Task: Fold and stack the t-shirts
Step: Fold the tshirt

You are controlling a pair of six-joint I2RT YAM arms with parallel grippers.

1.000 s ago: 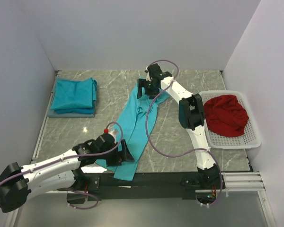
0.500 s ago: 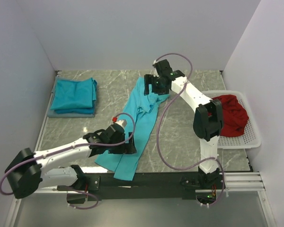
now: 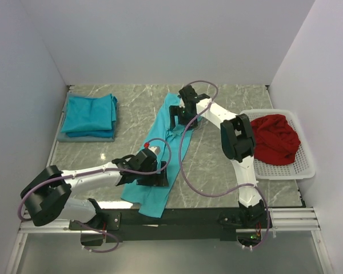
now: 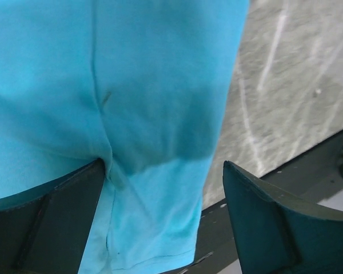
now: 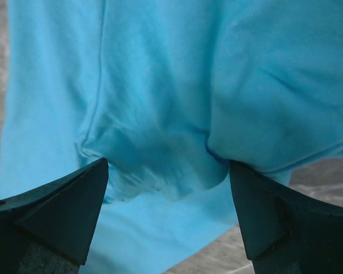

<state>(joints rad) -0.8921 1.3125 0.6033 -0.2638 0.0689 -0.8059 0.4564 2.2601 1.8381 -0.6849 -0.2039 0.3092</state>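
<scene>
The task looks partly done. A folded stack (image 3: 90, 114) of turquoise t-shirts lies at the far left of the marbled surface (image 3: 217, 165), its edges roughly squared, though how many shirts it holds cannot be counted from above.

One more turquoise shirt (image 3: 167, 137) lies well apart from that stack, near the middle. It is drawn into a long narrow strip running diagonally from the far centre to the near edge, where its lower end hangs slightly over. It seems to be folded lengthwise already, but not yet crosswise.

The left pincer (image 3: 153, 176) hovers over the near end of the strip and the right pincer (image 3: 179, 116) over the far end. Both are released, with their jaws spread wide. In each wrist view the cloth shows between the fingers, with wrinkles in it, but nothing is pinched.

What is probably left is to take hold of the ends, fold the strip into a rectangle and carry it to the stack. A white basket (image 3: 306, 169) on the right holds a crumpled red cloth (image 3: 272, 138), which may need folding too, though that cannot be told.
</scene>
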